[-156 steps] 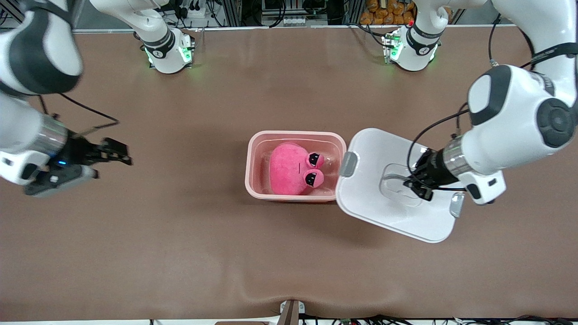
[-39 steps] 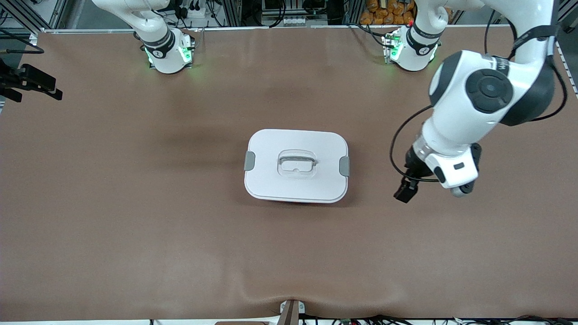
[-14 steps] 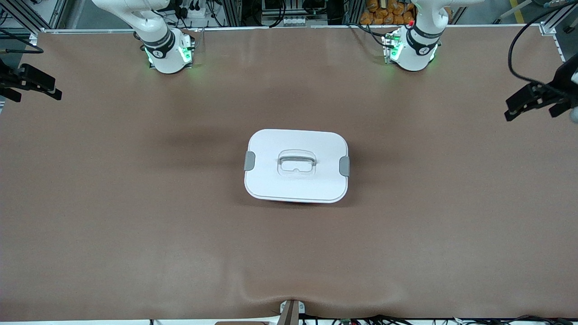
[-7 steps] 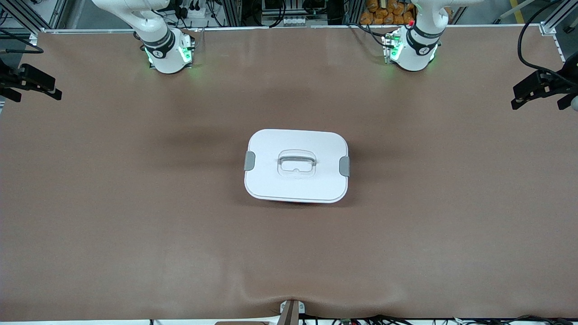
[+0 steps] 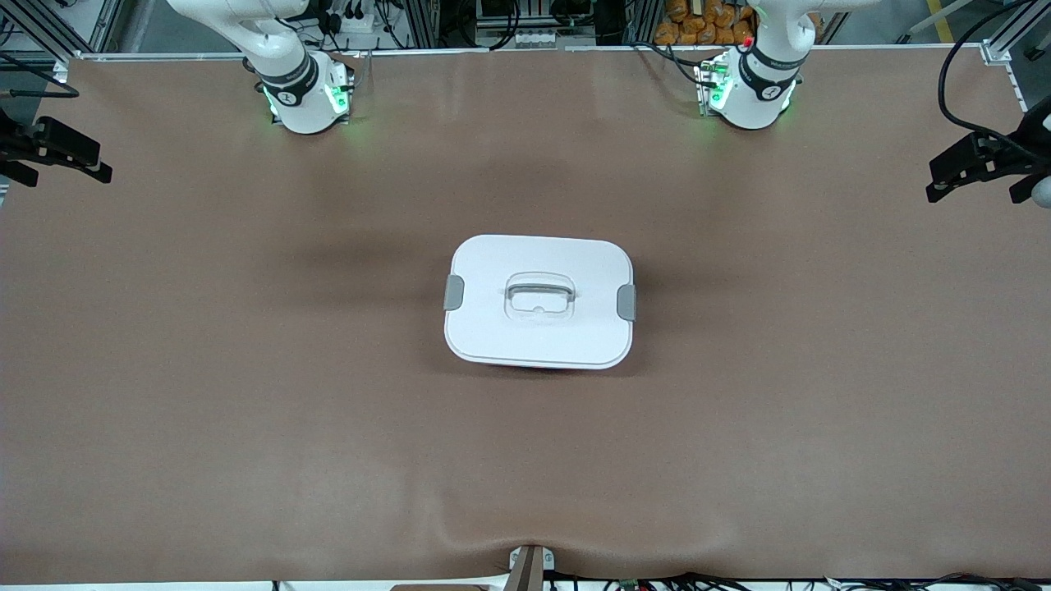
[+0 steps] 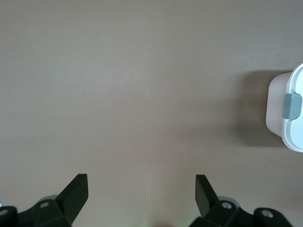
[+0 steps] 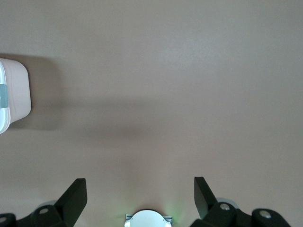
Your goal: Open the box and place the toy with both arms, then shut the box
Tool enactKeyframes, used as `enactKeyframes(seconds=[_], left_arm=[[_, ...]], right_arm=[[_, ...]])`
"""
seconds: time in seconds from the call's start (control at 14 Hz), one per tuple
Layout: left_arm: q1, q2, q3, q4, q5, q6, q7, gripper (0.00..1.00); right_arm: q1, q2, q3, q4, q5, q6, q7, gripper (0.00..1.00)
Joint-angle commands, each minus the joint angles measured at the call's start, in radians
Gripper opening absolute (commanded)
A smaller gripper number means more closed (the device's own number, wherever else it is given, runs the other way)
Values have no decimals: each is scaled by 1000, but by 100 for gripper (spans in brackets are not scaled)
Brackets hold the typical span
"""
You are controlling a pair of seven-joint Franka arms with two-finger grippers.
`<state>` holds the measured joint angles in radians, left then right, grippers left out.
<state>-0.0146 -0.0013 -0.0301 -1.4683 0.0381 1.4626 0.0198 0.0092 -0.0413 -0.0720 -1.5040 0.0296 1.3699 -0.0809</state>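
Observation:
The box stands shut at the middle of the table, its white lid on with the grey handle and a grey clip at each end. Its pink tub edge shows in the left wrist view and the right wrist view. The toy is hidden. My left gripper is open and empty, high over the left arm's end of the table; its fingers stand wide apart. My right gripper is open and empty over the right arm's end; its fingers are wide apart too.
The brown table mat bears only the box. The two arm bases glow green along the edge farthest from the front camera. The right base shows under the right gripper.
Earlier the toy lay in the open tub and the left gripper held the lid beside it. Now the lid is on. The left gripper has drawn back to its table end; the right is still.

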Motion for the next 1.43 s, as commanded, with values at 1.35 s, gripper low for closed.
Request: enactKeyframes(seconds=[1.35], left_arm=[[30, 11, -4, 6, -64, 9, -20, 100]], right_arm=[[-34, -14, 6, -2, -7, 12, 21, 100]])
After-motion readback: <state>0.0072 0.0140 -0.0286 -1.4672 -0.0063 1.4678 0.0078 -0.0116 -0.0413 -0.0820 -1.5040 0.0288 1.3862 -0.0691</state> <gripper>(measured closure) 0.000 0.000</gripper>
